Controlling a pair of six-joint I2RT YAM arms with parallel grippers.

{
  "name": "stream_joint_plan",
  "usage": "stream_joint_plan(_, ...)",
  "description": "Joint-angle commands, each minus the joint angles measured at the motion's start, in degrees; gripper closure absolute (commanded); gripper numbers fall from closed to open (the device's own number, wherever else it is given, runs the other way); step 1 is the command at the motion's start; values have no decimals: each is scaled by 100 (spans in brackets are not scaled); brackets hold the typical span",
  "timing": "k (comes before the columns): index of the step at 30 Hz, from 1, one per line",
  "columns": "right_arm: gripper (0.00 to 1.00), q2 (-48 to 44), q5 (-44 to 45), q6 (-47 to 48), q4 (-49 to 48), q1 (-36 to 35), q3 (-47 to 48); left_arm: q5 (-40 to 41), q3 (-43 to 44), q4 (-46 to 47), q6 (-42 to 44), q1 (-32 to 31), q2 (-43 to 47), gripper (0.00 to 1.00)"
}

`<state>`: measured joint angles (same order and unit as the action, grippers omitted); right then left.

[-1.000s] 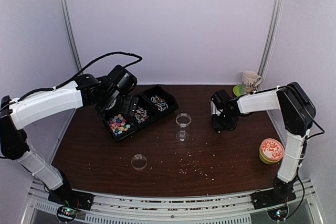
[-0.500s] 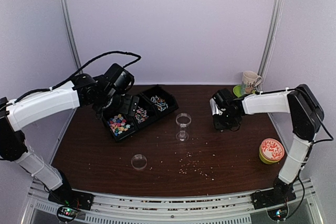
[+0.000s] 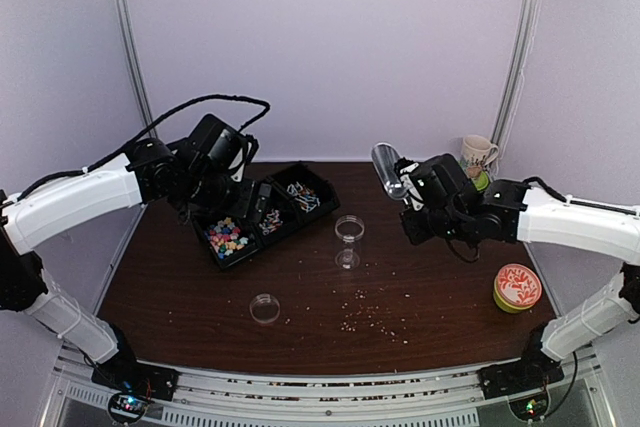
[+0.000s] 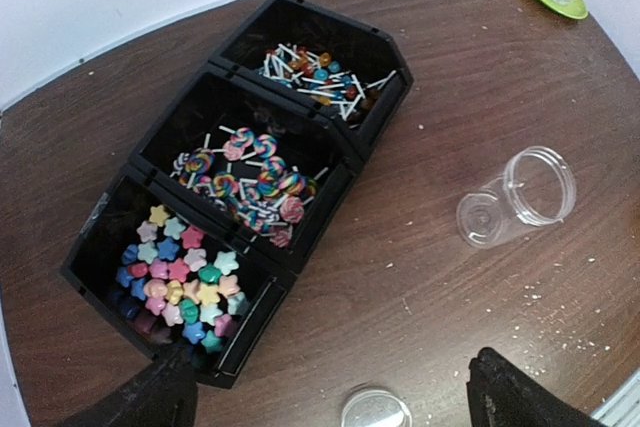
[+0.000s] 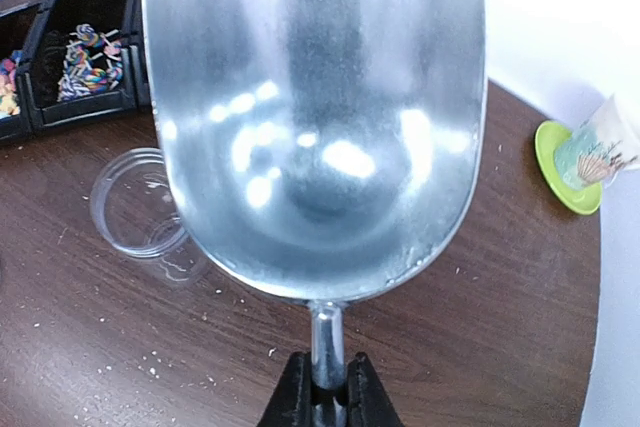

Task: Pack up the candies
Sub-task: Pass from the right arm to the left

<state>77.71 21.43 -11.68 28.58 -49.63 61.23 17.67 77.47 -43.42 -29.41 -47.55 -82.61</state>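
The right gripper (image 5: 327, 397) is clamped tight on the thin stem of a shiny metal scoop (image 5: 315, 117), at the bottom centre of the right wrist view. The scoop's bowl fills most of that view and holds nothing. In the top view the scoop is raised above the worktop, right of centre, well apart from the tray.

The left gripper (image 4: 325, 395) is spread wide with nothing between its fingers, which show only as dark tips at the bottom edge of the left wrist view. It hovers over the near end of a black plastic three-compartment tray (image 4: 258, 319).

The candies (image 4: 180, 282), small star-shaped sweets in pink, yellow, blue, green and white, lie heaped in the tray compartment at the lower left of that view. The middle compartment holds swirled lollipops, and the farthest holds smaller sweets on sticks.

A clear round plastic jar (image 4: 520, 197) stands open on the dark brown wooden worktop (image 4: 430, 277), at the right of the view and apart from the tray. It looks empty. Its clear lid (image 4: 373, 410) lies separately at the bottom edge. Pale crumbs (image 3: 370, 317) are scattered in the lower middle of the top view.

By my reading the packing has hardly begun. The scoop is in hand, but no candy is in the scoop or the jar. Scooping, pouring and putting the lid on all remain.
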Motion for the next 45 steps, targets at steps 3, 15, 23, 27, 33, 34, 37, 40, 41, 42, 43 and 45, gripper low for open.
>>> stream_joint_plan(3, 100, -367, 1036, 635, -74, -740, -21, -1176, -82, 743, 412, 35, 248, 6)
stream_joint_plan(15, 100, 25, 2303, 1367, -56, -2016, -63, -3143, -320, 1484, 690, 26, 420, 19)
stream_joint_plan(23, 100, 225, 2550, 1678, -94, -2407, -104, -3754, -374, 1670, 700, 13, 385, 29)
stream_joint_plan(27, 100, 326, 2628, 1775, -69, -2517, -85, -3913, -317, 1686, 696, -47, 263, 36)
stream_joint_plan(33, 100, 364, 2619, 1923, -140, -2706, -117, -4125, -252, 1740, 700, -143, 42, 49)
stream_joint_plan(34, 100, 353, 2614, 1971, -176, -2746, -139, -4135, -250, 1756, 700, -153, 20, 51)
stream_joint_plan(37, 100, 316, 2566, 2069, -242, -2837, -185, -4165, -250, 1781, 700, -168, -18, 53)
stream_joint_plan(40, 100, 311, 2519, 2124, -245, -2897, -206, -4191, -250, 1801, 700, -168, -17, 57)
stream_joint_plan(41, 100, 314, 2521, 2146, -255, -2908, -208, -4197, -250, 1802, 700, -167, -17, 58)
stream_joint_plan(42, 100, 317, 2536, 2150, -263, -2924, -215, -4212, -250, 1808, 700, -179, -18, 61)
stream_joint_plan(43, 100, 315, 2547, 2156, -272, -2934, -217, -4218, -250, 1810, 700, -176, -21, 63)
stream_joint_plan(45, 100, 294, 2549, 2165, -287, -2950, -223, -4250, -258, 1825, 700, -176, -27, 69)
